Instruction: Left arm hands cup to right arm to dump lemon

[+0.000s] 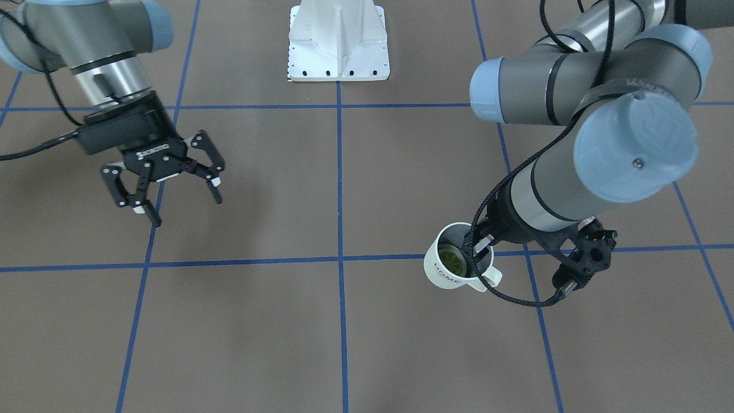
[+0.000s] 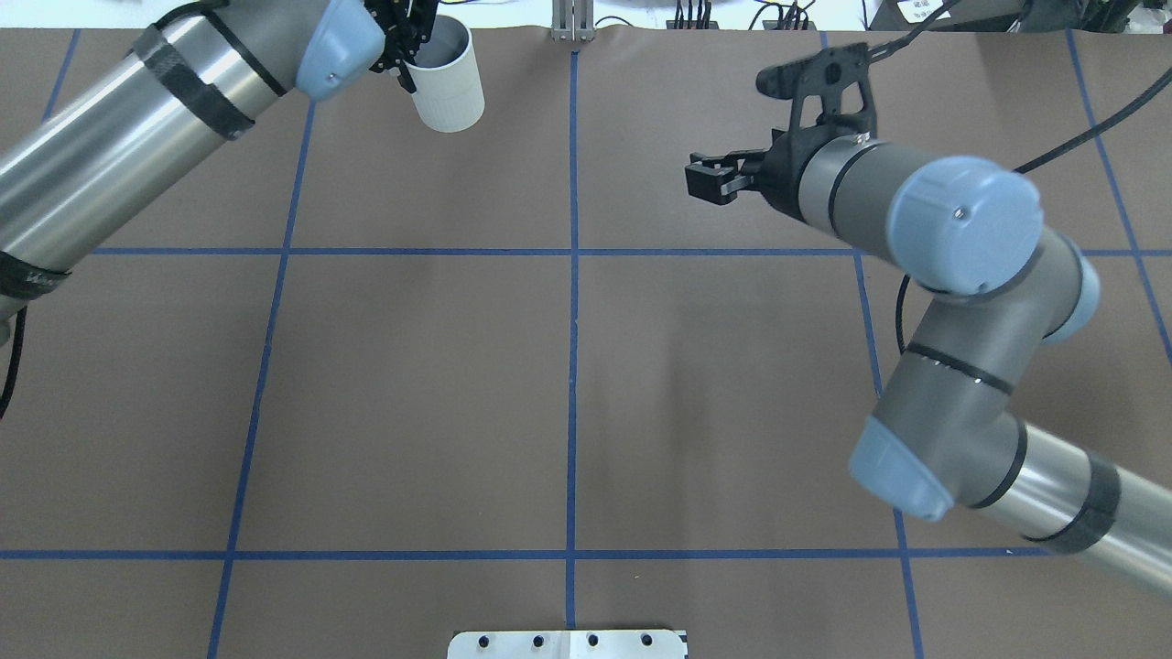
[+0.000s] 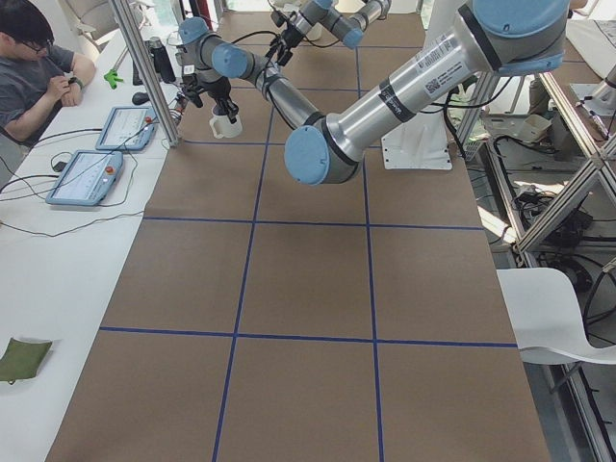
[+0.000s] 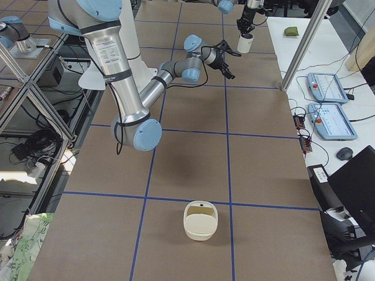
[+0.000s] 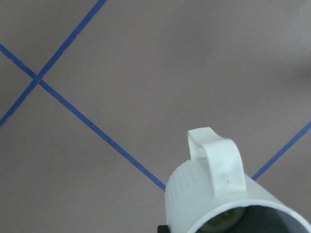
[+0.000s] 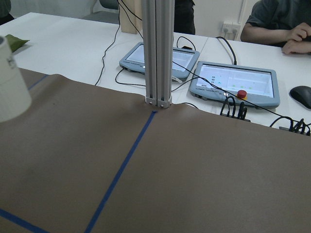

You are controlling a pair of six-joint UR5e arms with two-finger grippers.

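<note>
Where the left claw hung: over the counter on the operators' side, fingers pointing down, with the arm stretched out long behind it.
Left claw's grip: clenched on the rim of the cup, one finger down inside the mouth and the other against the outer wall.
Cup: directly under the left claw, upright with its mouth up. The "HOME" lettering faced the front camera, and the handle stuck out on the side away from the robot's base. The cup seemed to hang clear of the counter, though no view showed its base plainly.
Lemon: lay inside the cup on the dark bottom, just beside the inner finger and below the claw's tips.
Right claw: released, its fingers spread wide with nothing between them. It hovered above the counter, well apart from the left claw and the cup, on the other side of the centre line.
Right claw's aim: tips slanted out and down toward the operators' side. Its own camera caught only the cup's wall, at the left edge of its view.
Basket: cream, with a hoop handle, stood on the counter far from both claws at the robot's right end.
Base plate: white, behind both claws, on the centre line.
</note>
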